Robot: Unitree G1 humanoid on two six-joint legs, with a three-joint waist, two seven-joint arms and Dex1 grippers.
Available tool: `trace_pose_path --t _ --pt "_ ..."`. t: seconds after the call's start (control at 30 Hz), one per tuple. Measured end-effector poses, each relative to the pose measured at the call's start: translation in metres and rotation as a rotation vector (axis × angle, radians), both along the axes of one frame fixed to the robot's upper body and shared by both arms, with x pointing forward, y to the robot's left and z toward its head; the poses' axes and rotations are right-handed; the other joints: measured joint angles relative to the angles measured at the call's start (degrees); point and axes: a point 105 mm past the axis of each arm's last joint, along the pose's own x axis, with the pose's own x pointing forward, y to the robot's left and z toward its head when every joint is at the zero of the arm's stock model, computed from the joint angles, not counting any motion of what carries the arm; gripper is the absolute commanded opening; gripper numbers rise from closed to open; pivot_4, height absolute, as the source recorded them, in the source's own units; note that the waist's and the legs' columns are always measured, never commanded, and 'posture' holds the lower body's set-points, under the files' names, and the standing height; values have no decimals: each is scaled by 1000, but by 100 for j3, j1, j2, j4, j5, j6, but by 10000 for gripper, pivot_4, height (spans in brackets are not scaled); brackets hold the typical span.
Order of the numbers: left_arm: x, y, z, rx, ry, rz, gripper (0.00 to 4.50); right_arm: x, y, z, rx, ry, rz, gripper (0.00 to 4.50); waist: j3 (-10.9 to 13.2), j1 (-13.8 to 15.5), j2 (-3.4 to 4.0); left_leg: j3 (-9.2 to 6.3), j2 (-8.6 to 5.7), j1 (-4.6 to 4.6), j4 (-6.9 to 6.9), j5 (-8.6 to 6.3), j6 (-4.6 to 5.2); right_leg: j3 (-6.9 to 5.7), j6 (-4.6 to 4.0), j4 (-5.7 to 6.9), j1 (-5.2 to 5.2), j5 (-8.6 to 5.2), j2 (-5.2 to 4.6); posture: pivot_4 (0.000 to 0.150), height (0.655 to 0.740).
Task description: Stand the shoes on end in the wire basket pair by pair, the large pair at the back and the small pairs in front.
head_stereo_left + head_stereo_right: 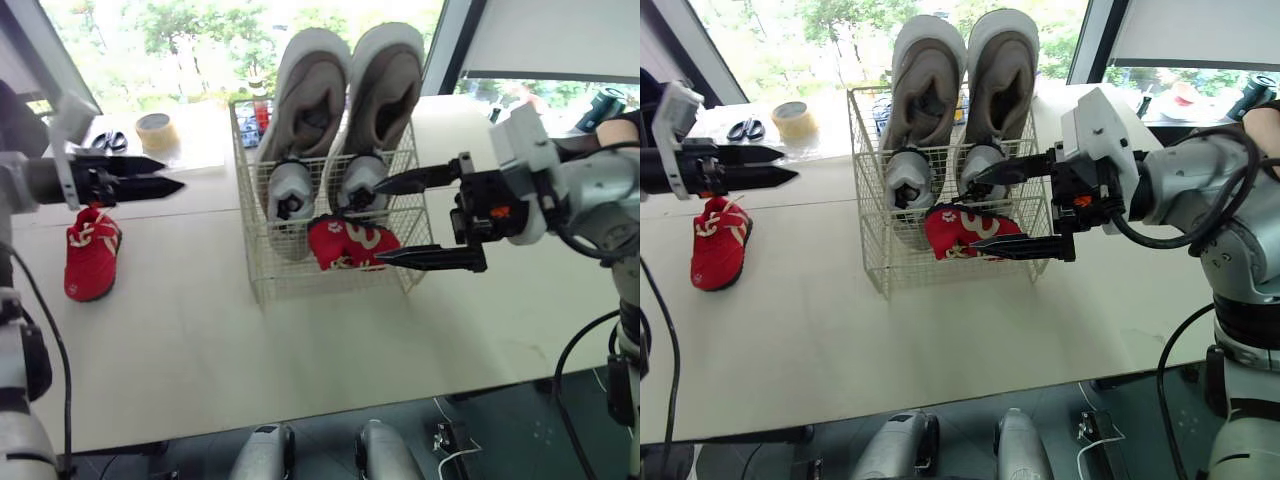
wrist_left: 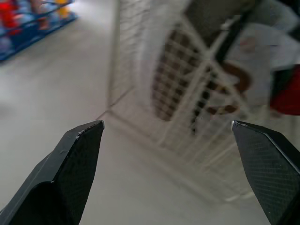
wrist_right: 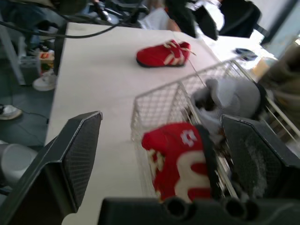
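Note:
The wire basket point(image 1: 262, 262) stands mid-table. A large beige pair point(image 1: 345, 85) stands on end at its back, with a small grey pair point(image 1: 322, 185) in front of it. One small red shoe point(image 1: 348, 243) lies tilted at the basket's front right. My right gripper point(image 1: 376, 222) is open at the basket's right side, its fingers spread above and below that shoe point(image 3: 180, 159) without touching it. The other red shoe point(image 1: 92, 253) lies flat on the table at far left. My left gripper point(image 1: 172, 173) hovers open just above and behind it, pointing at the basket point(image 2: 187, 93).
A tape roll point(image 1: 155, 130) and scissors point(image 1: 108, 141) lie at the back left of the table. A bottle point(image 1: 260, 105) stands behind the basket. Bare tabletop point(image 1: 250, 350) runs from the basket to the front edge.

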Motion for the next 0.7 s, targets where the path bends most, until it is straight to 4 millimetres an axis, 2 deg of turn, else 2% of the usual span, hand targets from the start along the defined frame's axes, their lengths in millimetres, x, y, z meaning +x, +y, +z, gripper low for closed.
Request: trace_pose_path --t 0.1,0.2,0.33,0.53,0.7 --pt "-33 -34 -5 21 31 -211 45000 6 -3 -13 -12 9 -93 43932 0 -57 2 -6 1 0 2 5 -9 1 -1 0 -8 0 3 1500 7400" --pt "-48 -45 -6 75 5 -290 45000 7 -4 -24 -63 -47 -151 43932 -1 -64 6 -4 0 8 5 3 -4 3 -2 7 -3 0 18 1500 7400" --pt "-49 -49 -11 97 -2 -312 45000 9 1 -33 -108 -203 -200 43932 -2 -13 5 -1 -1 13 15 -14 25 3 -1 7 6 0 21 1500 7400" --pt "-40 -50 -18 110 -17 -303 45000 12 22 -41 -82 -442 -225 43932 -2 77 5 0 -3 13 17 -10 20 3 -1 6 7 0 22 1500 7400" --pt "-34 -52 -25 122 -15 -293 45000 15 27 -43 -114 -559 -223 43932 -2 72 5 -1 -3 14 18 -10 20 1 -1 6 10 0 23 1500 7400"
